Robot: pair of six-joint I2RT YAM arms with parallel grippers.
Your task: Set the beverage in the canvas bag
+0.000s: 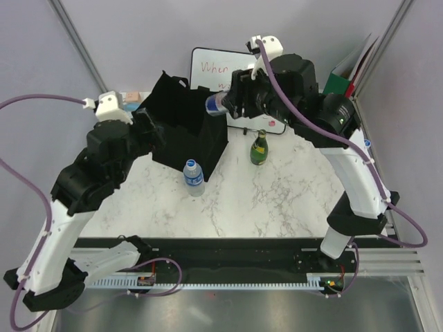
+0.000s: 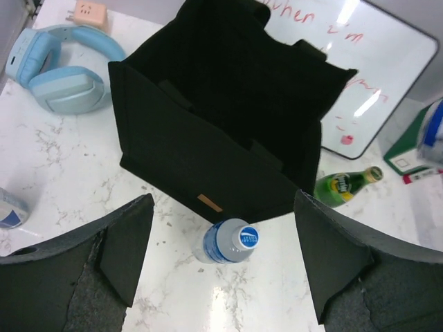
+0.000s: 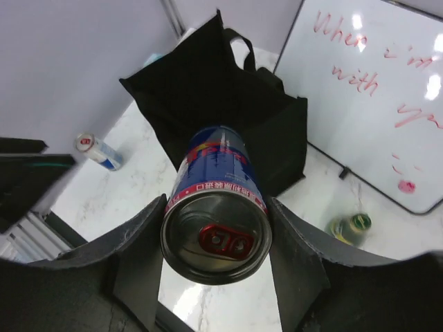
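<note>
Closest to the right gripper [image 3: 218, 218] is its own load: the fingers are clamped on the sides of the can [image 3: 216, 183], the beverage being carried. The can's pull-tab end faces back toward the wrist and its base points forward. Its long axis therefore runs straight out along the gripper's reach and slants down toward the table. It is not upright.

Just ahead of the can's base and below it stands the canvas bag [image 3: 228, 104], with its mouth open and its handles up. In the top view the can hangs in the air at the edge of the bag nearest this arm. This looks like the carry step, close to its end. The next move calls for pushing the can further forward until it is fully over the opening, lowering it base-first, and then parting the fingers. The bag's soft rim could catch the can if it comes in too low.

Further out to the gripper's right are a green bottle [image 3: 349, 228] and, beyond it, a whiteboard [image 3: 374, 83].

The left gripper [image 2: 225, 206] has its fingers spread wide with nothing between them. A water bottle [image 2: 232, 242] stands just ahead of it, with the bag's labelled side behind the bottle.
</note>
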